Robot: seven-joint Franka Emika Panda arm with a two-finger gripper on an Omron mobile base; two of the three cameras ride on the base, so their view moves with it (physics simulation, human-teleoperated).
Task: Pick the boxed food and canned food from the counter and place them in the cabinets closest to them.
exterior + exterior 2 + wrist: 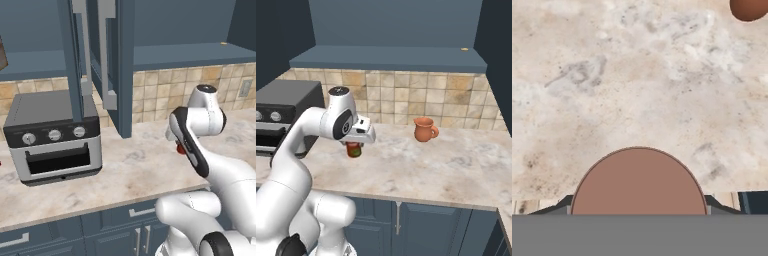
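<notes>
The canned food [354,150], a small red-orange can with a greenish band, hangs under my hand over the counter [446,165]. My gripper [354,145] is shut on it from above. In the hand view its brown top [638,182] spreads across the lower middle, with a dark fingertip [563,205] at each side. A red sliver of the can [180,148] peeks out behind my forearm. Whether the can touches the stone I cannot tell. A tan-brown edge, likely the boxed food [2,54], stands on the left cabinet shelf at the picture's edge. The open cabinets [391,56] lie above the can.
A terracotta mug [424,129] stands to the right of the can near the tiled wall; its rounded belly shows in the hand view. The toaster oven [55,137] sits to the left. An open cabinet door [112,65] juts out between oven and arm.
</notes>
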